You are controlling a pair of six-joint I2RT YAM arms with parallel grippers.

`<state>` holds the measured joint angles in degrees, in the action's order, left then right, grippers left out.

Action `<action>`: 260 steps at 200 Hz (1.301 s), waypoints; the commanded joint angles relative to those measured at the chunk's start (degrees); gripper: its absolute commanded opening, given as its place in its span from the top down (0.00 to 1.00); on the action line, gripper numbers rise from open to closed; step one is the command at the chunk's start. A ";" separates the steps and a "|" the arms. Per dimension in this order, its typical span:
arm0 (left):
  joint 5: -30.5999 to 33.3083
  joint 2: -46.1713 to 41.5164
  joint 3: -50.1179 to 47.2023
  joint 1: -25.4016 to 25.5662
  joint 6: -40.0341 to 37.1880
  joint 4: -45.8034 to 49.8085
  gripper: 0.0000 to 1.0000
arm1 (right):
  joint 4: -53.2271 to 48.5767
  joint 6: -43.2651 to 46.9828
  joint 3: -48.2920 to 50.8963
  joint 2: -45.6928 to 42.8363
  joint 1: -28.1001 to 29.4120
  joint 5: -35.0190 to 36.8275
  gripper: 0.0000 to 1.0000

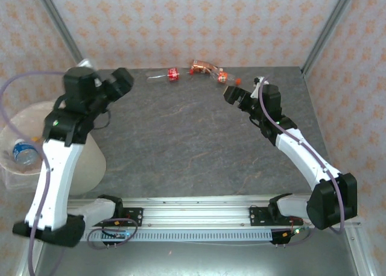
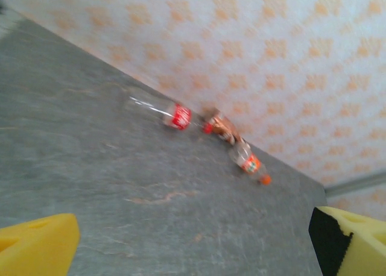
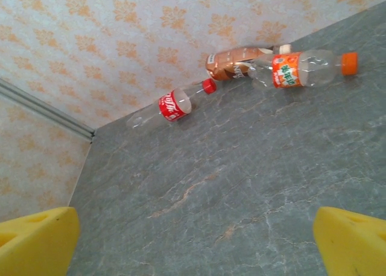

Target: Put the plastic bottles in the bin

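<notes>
3 plastic bottles (image 1: pixel 204 67) lie against the far wall, unbinned. The left gripper (image 1: pixel 120 82) and right gripper (image 1: pixel 233 94) gape empty, seemingly poised to grab.

Open tabletop (image 1: pixel 193 143) across the middle, three bottles (image 1: pixel 202 67) lying along back wall (image 1: pixel 199 23)
</notes>
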<state>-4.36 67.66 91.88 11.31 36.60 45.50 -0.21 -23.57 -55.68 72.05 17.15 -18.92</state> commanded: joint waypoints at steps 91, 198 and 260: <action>2.52 23.51 3.64 12.70 1.11 -7.04 0.00 | -17.95 5.94 -13.01 15.72 -6.05 0.39 0.01; 9.94 19.84 -6.28 12.65 -0.35 -6.06 0.00 | -25.05 31.98 -55.51 52.53 -7.92 -3.44 0.01; 8.92 24.00 -4.32 12.45 -0.56 -6.06 0.00 | -31.46 21.66 -89.04 75.72 -7.92 -6.43 0.01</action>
<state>3.49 89.58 85.86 23.90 36.42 39.42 -27.51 1.96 -133.69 140.55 9.32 -23.97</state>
